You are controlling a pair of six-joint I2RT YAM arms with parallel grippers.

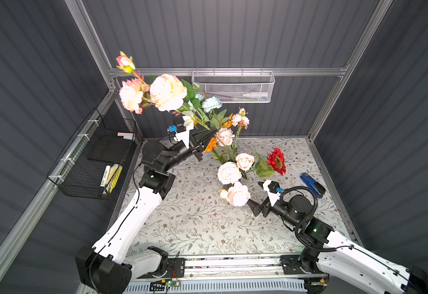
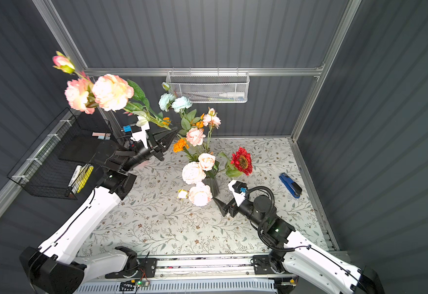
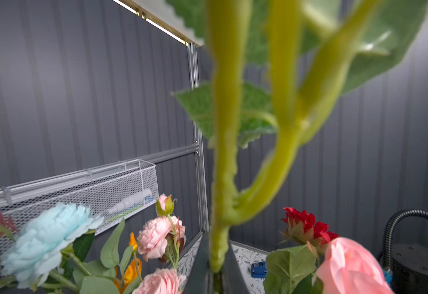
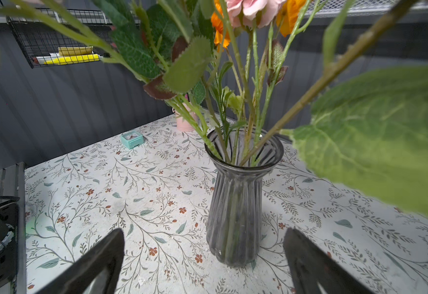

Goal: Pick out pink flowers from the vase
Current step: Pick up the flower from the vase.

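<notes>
- One pink sprig, with two big ruffled blooms and a bud, is held high near the back left corner, well above the worktop. Its stem end is in the grip, not in the vase.
- The left fingers are pressed together on that sprig's green stem, pinching it near its lower end.
- The other pink flowers stand in the vase. Three pale blooms crowd low over its mouth, and smaller pink ones rise on longer stems behind.
- The vase is smoky ribbed glass and stands upright near the middle of the worktop, with many green stems fanning out of its flared mouth.
- It also holds a red bloom, orange blooms and pale blue blooms.
- The right fingers are spread wide and hold nothing. They point at the vase from close by, without touching it.
- A pink cup and a small teal clock stand on the worktop beyond the vase. What the cup holds is hidden by stems.
- A blue stapler lies near the worktop's right edge.
- A white mesh basket hangs on the back rail with a white tube lying in it.
- A black wire basket hangs on the left wall. Pink and blue pads lie in its upper part, and a white marker and a yellow item in its lower part.
</notes>
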